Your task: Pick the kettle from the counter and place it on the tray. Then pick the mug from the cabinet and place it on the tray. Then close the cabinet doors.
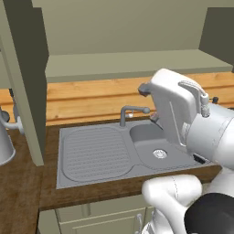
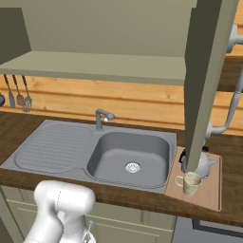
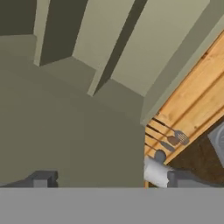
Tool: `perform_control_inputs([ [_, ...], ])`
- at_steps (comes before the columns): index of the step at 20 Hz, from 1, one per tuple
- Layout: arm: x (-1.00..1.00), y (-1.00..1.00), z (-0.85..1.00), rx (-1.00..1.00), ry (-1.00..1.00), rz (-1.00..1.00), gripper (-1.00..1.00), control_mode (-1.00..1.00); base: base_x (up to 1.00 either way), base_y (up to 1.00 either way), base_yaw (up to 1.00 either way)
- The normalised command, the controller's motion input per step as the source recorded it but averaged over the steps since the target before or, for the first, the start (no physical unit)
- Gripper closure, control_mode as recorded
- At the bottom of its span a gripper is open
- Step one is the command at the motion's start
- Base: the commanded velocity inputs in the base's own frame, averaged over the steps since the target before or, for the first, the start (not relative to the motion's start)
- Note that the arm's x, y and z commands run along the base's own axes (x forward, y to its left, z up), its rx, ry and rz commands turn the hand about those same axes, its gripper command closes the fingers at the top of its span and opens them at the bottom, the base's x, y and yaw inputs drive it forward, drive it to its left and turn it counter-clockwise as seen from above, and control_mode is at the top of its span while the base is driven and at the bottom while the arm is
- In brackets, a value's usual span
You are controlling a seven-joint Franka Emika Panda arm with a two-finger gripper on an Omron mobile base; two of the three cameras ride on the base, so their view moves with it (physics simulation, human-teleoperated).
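A: Where are the things?
B: Small cream mottled mug [image 2: 191, 183] and rounded silvery kettle [image 2: 204, 164] sit on the wooden tray [image 2: 216, 190], four o'clock of the grey sink [image 2: 128, 152].
A: The hand [image 3: 109, 180]?
B: Released, fingers spread, facing the olive cabinet [image 3: 65, 109].

The arm [image 1: 183, 123] is glossy white with rounded, bulbous link housings, a dark joint cap at five o'clock, and small dark grey fingers [image 3: 41, 179].
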Motion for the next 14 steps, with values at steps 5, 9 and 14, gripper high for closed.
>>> perform_control_inputs([
  [5,-0.03,0.59,-0.05,0.15,0.23,0.15,-1.00,-1.00,0.00,0.00,0.00],
  [9,-0.42,0.44,-0.01,0.08,0.11,0.05,-1.00,-1.00,0.00,0.00,0.00],
  [14,-0.27,0.51,-0.05,0.08,0.13,0.00,-1.00,-1.00,0.00,0.00,0.00],
])
